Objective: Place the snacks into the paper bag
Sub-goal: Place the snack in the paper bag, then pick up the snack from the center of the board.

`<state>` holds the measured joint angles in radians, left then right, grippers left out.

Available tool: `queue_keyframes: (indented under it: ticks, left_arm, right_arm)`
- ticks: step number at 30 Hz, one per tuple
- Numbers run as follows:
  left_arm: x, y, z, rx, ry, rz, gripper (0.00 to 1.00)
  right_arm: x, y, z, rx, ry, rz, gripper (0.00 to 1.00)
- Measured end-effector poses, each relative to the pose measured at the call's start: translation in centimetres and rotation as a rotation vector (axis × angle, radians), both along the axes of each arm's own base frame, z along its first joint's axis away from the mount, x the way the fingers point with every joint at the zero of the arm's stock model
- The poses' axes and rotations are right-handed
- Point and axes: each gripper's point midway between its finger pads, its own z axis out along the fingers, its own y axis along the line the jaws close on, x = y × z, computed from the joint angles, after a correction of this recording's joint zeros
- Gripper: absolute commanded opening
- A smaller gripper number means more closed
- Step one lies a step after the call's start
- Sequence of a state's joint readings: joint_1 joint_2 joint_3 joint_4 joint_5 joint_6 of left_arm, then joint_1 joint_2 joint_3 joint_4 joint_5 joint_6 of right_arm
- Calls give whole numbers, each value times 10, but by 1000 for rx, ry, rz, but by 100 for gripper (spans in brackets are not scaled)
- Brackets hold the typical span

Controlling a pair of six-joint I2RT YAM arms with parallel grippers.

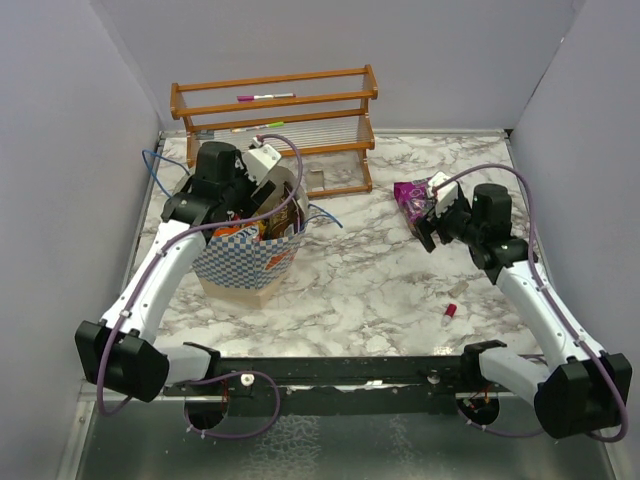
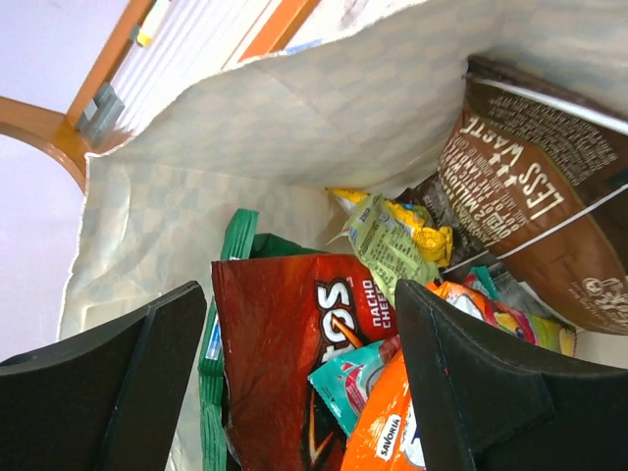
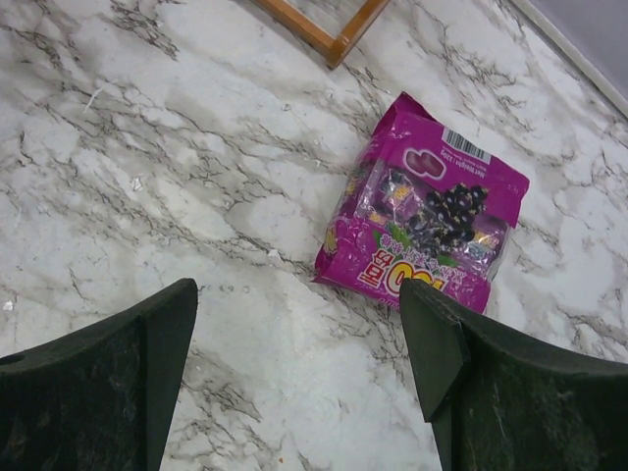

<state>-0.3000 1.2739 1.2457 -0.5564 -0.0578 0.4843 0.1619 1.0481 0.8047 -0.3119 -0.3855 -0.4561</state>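
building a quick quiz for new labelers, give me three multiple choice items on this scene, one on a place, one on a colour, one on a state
1. Where does the magenta candy pack lie?
A. inside a drawer
B. on the marble table, ahead of the right gripper
C. on the floor

2. What colour is the Doritos packet inside the paper bag?
A. blue
B. red
C. white

3. How does the left gripper stand above the bag's contents?
A. open, gripping nothing
B. shut on a packet
C. shut, holding nothing

Answers:
1 B, the right wrist view shows it flat on the marble beyond the fingertips.
2 B, the left wrist view shows its red front.
3 A, its fingers stand wide apart with nothing clamped between them.
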Motion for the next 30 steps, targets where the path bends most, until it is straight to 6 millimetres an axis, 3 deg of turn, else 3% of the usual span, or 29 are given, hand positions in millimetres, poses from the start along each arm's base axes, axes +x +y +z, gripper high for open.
queue_keyframes:
  ticks: [9, 17, 25, 30]
  left_arm:
    - [-8, -9, 32, -92, -69, -35, 82]
    - [-13, -15, 39, -128, -77, -56, 82]
    - [-12, -22, 56, -172, -107, -78, 82]
    - [-13, -25, 57, -189, -105, -86, 82]
  right_arm:
    - [9, -12, -19, 11, 75, -93, 85]
    - [23, -29, -40, 21, 162, -207, 84]
    - [61, -48, -58, 55, 265, -302, 83]
    - [94, -74, -61, 110, 307, -357, 80]
